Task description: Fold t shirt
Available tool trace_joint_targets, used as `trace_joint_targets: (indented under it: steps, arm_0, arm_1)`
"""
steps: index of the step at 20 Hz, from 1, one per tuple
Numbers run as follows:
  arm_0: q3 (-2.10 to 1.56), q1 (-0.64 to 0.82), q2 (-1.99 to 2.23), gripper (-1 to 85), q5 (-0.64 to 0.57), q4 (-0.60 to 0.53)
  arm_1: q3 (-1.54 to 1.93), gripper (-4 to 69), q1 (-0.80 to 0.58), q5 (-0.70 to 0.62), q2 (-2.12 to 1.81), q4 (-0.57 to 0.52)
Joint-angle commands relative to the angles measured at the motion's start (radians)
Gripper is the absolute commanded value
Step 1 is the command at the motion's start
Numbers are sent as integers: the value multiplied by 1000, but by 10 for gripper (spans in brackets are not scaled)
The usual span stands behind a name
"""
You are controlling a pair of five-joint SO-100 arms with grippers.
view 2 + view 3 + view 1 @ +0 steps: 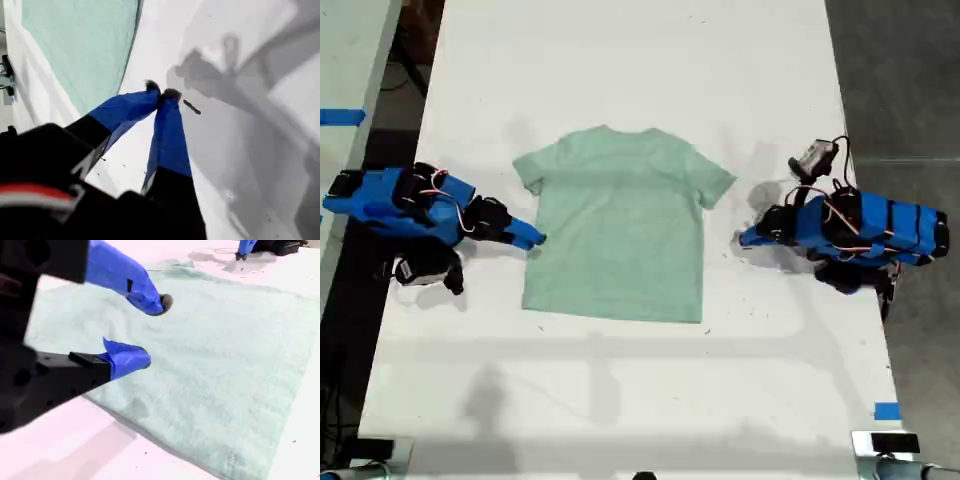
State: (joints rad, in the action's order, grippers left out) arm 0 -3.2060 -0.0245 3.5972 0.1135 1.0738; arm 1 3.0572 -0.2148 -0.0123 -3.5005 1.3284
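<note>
The t shirt (pixel 620 225) lies flat and spread out, pale mint green, collar toward the far end of the white table (pixel 620 400). At the exterior view's left, my second gripper (pixel 535 240) touches the shirt's side edge. In the second wrist view it (pixel 152 331) stands open just above the cloth (pixel 225 365), holding nothing. At the exterior view's right, my first gripper (pixel 745 238) rests on bare table, a short gap from the shirt's other side. In the first wrist view it (pixel 161 92) is shut on nothing, with the shirt (pixel 80 45) beyond it.
Blue tape marks sit near the table's front corner at the exterior view's right (pixel 886 411) and on a second table at its left (pixel 340 117). Dark floor borders both long table edges. A small dark speck (pixel 191 107) lies by my first gripper's tips.
</note>
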Motion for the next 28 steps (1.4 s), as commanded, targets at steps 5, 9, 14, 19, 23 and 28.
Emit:
trace_joint_targets:
  steps: [5,9,14,19,23,28]
  arm_0:
    - [-3,14,5,132,-6,-5]
    - [-3,14,5,132,-6,-5]
    - [-3,14,5,132,-6,-5]
    - [-3,14,5,132,-6,-5]
    - [-3,14,5,132,-6,-5]
    - [-3,14,5,133,-8,-5]
  arm_1:
    - [-276,80,-156,-236,100,64]
    - [-699,201,-413,-462,816,-5]
    - [-839,204,-606,-653,1266,-258]
    - [-1028,204,-637,-724,1562,-330]
    - [-1106,117,-627,-744,1807,-356]
    - [-1144,16,-637,-686,1565,-179]
